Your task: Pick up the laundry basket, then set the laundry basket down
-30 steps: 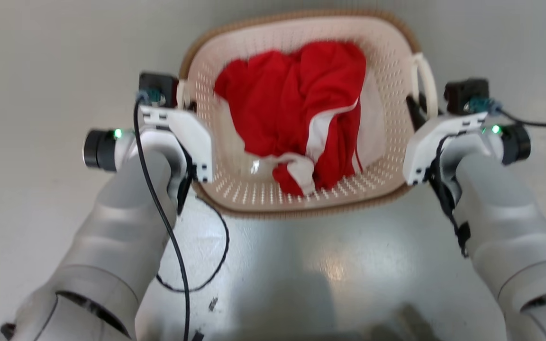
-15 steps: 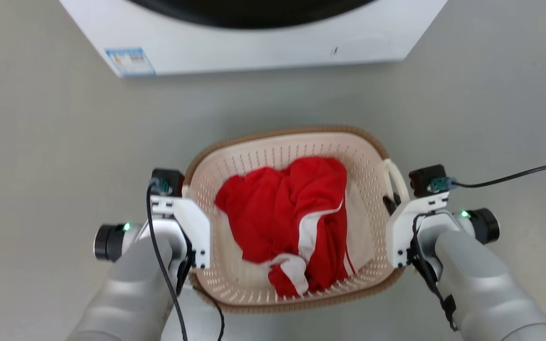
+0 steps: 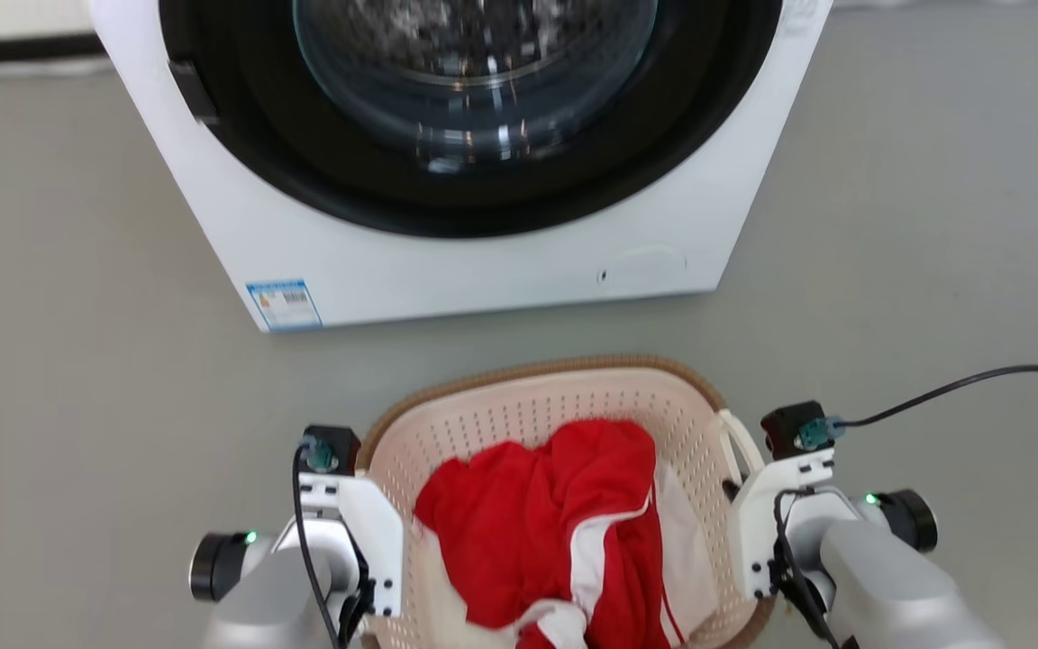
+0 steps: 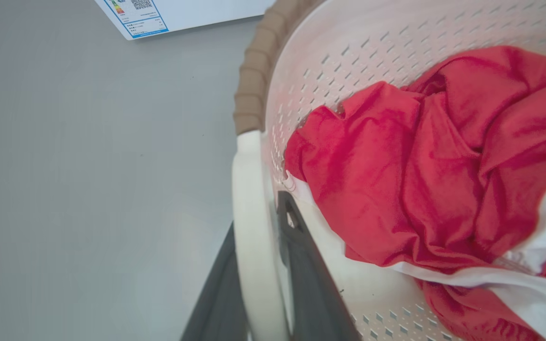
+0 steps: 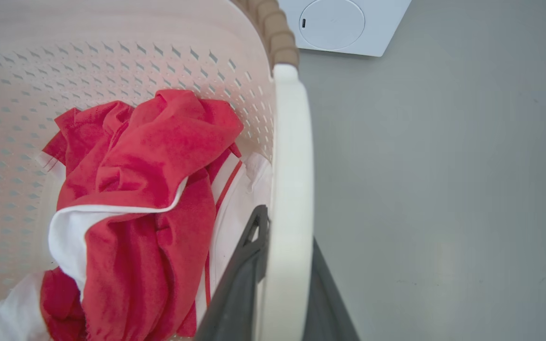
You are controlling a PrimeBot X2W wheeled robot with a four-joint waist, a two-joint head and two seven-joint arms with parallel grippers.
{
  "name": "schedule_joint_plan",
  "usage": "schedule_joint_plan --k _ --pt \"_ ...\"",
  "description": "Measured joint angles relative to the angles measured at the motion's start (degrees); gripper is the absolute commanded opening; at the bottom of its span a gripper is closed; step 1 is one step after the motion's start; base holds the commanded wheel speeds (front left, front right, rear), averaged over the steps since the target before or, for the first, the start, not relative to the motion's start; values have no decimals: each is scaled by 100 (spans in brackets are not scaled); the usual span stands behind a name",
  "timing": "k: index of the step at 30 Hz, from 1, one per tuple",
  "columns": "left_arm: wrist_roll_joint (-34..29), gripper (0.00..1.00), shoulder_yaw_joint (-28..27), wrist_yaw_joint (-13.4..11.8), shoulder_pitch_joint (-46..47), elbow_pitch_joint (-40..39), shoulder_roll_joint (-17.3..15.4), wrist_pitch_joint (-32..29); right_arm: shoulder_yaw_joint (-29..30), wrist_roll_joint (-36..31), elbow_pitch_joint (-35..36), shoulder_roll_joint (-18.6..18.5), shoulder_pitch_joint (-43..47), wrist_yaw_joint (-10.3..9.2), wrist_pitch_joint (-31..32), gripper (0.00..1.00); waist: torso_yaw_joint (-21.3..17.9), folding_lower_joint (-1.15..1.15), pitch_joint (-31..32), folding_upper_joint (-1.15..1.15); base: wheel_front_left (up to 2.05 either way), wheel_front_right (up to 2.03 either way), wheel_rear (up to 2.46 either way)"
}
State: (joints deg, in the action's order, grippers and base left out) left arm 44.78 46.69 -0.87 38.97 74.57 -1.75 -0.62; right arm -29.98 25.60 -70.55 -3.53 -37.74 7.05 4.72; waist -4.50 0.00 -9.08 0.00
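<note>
the laundry basket [image 3: 548, 371] sits at 6 o'clock in the head view, between the two arms, with the washing machine [image 3: 483, 270] at 12 o'clock across a strip of grey floor [image 3: 77, 379]; the left gripper [image 4: 256, 222] is clamped on the white left handle [image 4: 247, 180], one dark finger inside the loop and one outside; the right gripper [image 5: 287, 232] pinches the right handle [image 5: 292, 142] the same way; a red and white garment [image 3: 564, 523] lies bunched inside. the handles look smooth and narrow, so they could slide along the fingers if one arm dips or the arms spread apart; an uneven set-down would tip the basket and spill the garment; drifting toward 12 o'clock risks bumping the washing machine.
</note>
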Motion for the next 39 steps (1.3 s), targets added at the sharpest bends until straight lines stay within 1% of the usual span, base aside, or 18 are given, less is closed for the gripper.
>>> schedule_joint_plan --k 1,3,9,14,21,28,39 --pt "0 0 0 0 0 0 0 0 0 0 0 0 0 0 0 0 0 0 0 0 0 0 0" --pt "66 0 11 45 -109 0 -2 -47 -58 70 -18 4 66 0 68 0 -6 0 184 0 0 0 0" --pt "200 0 67 71 -466 -34 0 -91 -218 177 -80 23 265 0 209 0 -13 0 670 0 0 0 0" --pt "275 0 109 71 -567 -70 -7 -116 -321 244 -104 23 279 0 281 0 -23 0 902 0 0 0 0" --pt "371 0 198 71 -592 -87 -8 -140 -398 339 -155 23 292 0 285 0 -73 0 1010 0 0 0 0" --pt "419 0 323 71 -629 -80 -16 -197 -534 534 -102 11 514 0 283 0 -62 0 1005 0 0 0 0" --pt "463 0 407 71 -646 -71 -24 -189 -740 772 0 1 542 -1 302 0 -88 0 998 0 0 0 0"
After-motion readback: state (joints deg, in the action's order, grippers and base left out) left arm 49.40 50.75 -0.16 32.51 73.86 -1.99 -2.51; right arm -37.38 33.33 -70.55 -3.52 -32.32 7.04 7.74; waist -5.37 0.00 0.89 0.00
